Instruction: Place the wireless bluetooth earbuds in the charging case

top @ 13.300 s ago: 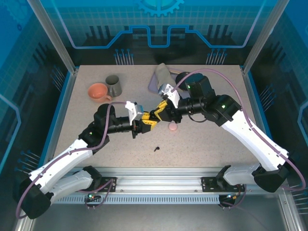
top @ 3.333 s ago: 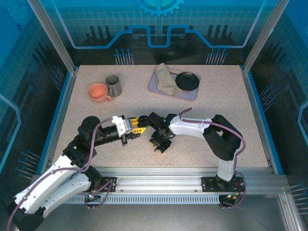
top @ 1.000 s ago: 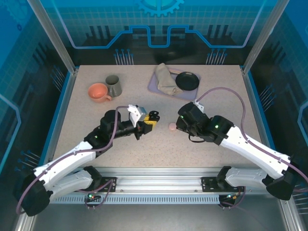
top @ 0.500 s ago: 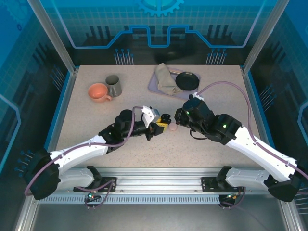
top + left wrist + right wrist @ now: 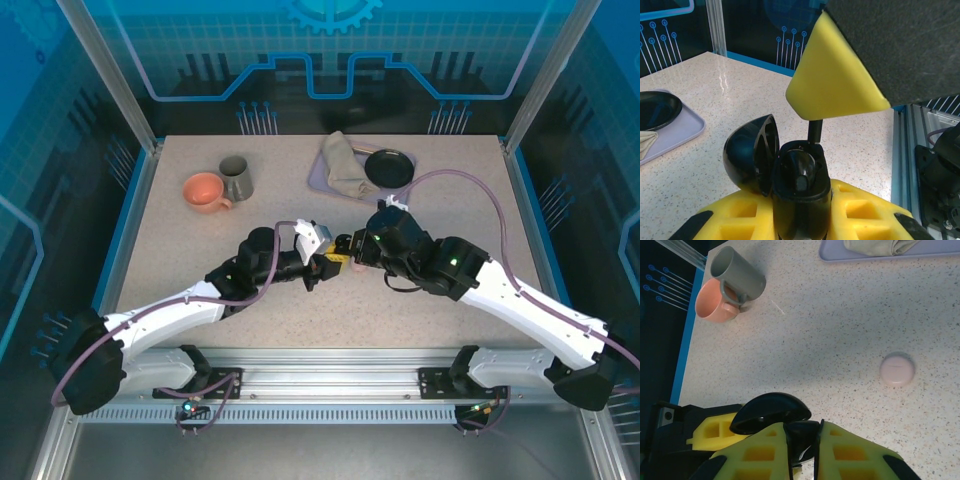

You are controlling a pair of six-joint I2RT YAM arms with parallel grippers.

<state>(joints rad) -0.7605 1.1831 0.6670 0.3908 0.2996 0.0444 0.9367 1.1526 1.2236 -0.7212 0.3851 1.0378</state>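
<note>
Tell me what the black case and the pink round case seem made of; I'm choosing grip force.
Black case: likely hard moulded plastic with a glossy finish, since light glints on its domed lid. Pink round case: probably plastic too, satin-matte, with a soft even sheen and a faint line across the top. Looks alone leave both uncertain.

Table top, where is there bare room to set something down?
Bare table lies right of the purple tray, toward the right edge, and on the left, nearer than the orange cup and gray mug. The middle is crowded: the left tool holds the black case, the right tool a black earbud at it, and the pink case lies beside them.
</note>
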